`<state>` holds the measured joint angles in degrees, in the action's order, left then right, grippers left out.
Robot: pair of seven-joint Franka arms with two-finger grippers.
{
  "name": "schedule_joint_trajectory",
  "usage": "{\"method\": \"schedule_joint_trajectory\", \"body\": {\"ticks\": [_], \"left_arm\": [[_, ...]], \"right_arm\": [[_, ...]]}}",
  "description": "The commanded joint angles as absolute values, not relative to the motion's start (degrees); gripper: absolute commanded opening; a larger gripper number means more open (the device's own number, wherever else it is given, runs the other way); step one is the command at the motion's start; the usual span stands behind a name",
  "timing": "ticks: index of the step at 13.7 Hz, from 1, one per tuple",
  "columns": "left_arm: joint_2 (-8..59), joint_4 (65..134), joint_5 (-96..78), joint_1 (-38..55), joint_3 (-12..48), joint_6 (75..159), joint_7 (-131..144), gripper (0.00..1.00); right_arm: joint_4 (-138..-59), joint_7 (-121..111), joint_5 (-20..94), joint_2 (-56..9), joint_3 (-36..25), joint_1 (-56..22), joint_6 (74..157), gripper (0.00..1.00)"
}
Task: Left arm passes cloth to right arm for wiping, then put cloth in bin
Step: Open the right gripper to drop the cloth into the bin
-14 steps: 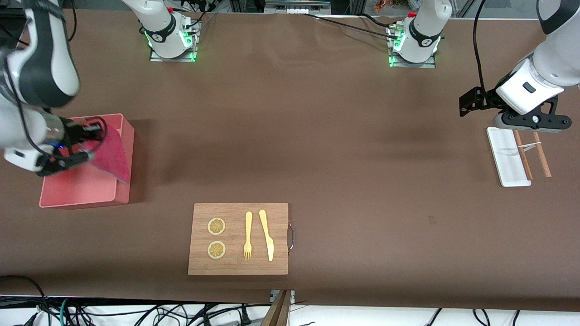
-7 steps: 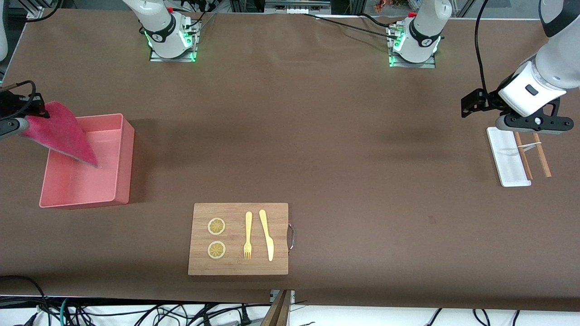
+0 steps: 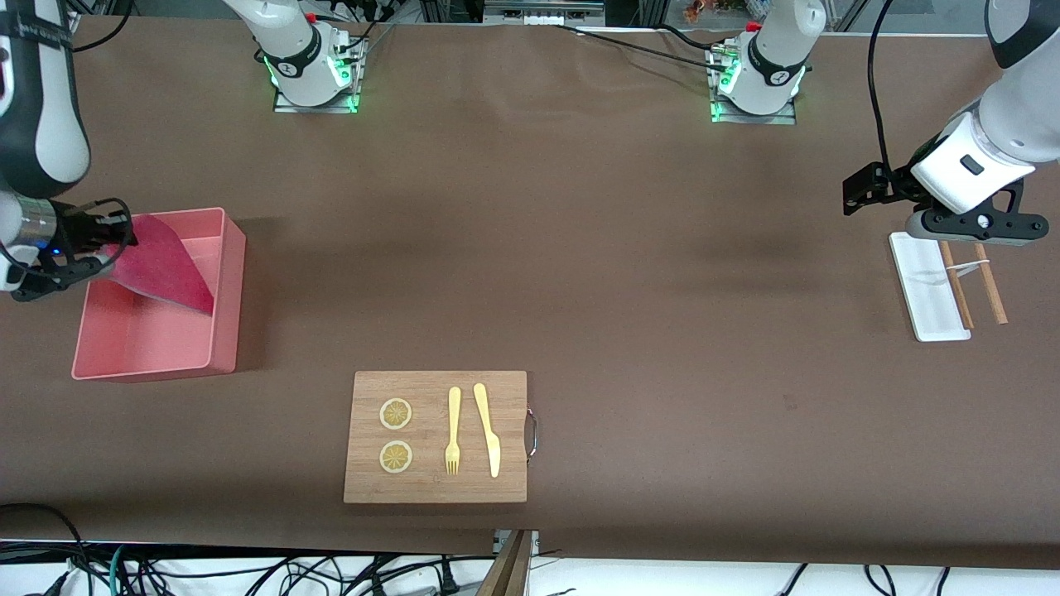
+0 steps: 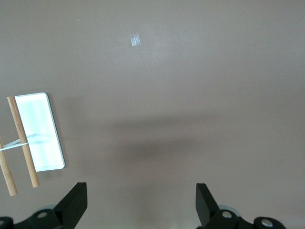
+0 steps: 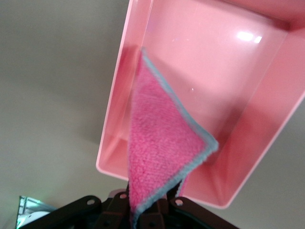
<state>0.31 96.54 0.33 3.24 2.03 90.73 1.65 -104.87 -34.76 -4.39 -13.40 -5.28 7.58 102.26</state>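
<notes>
My right gripper is shut on a corner of the magenta cloth and holds it hanging over the pale pink bin at the right arm's end of the table. In the right wrist view the cloth drapes from my shut fingers over the bin's open inside. My left gripper is open and empty, up over the table beside the white board at the left arm's end. Its fingertips stand wide apart over bare table.
A wooden cutting board with two lemon slices, a yellow fork and a yellow knife lies near the front edge. Two wooden legs joined by a white cord belong to the white board's stand; both show in the left wrist view.
My right gripper swung with the cloth out past the bin toward the table's end, then came back over the bin. The left arm barely moved.
</notes>
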Motion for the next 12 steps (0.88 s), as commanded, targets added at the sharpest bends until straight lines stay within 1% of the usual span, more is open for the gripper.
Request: {"method": "schedule_joint_trajectory", "body": {"ticks": [1,3,5,6,7,8,10,12], "left_arm": [[0.97,94.92,0.00,3.16,1.93,89.21,1.32,1.00],[0.97,94.92,0.00,3.16,1.85,89.03,1.32,1.00],[0.97,94.92,0.00,3.16,1.93,89.03,1.32,1.00],[0.97,94.92,0.00,3.16,1.93,89.03,1.32,1.00],[0.97,94.92,0.00,3.16,1.93,88.95,1.32,1.00],[0.97,94.92,0.00,3.08,1.85,88.95,1.32,1.00],[0.97,94.92,0.00,2.46,1.85,88.95,1.23,1.00],[1.05,94.92,0.00,2.20,1.85,88.95,1.23,1.00]], "right_arm": [[-105.03,-34.80,-0.81,-13.18,-5.10,7.65,104.40,0.99],[-104.85,-34.80,1.23,-12.57,-5.19,7.65,104.68,1.00],[-104.85,-34.89,1.32,-10.47,-5.10,7.65,104.77,1.00],[-104.94,-34.89,1.41,-8.54,-4.92,7.56,103.72,1.00],[-105.90,-32.80,1.49,-5.74,-4.57,7.56,100.84,1.00],[-105.82,-26.87,1.84,-4.15,-3.70,7.47,99.16,1.00],[-105.12,-18.40,1.67,-0.45,-0.02,7.30,96.61,1.00],[-102.84,-10.15,1.67,2.01,2.10,6.34,93.53,1.00]]}}
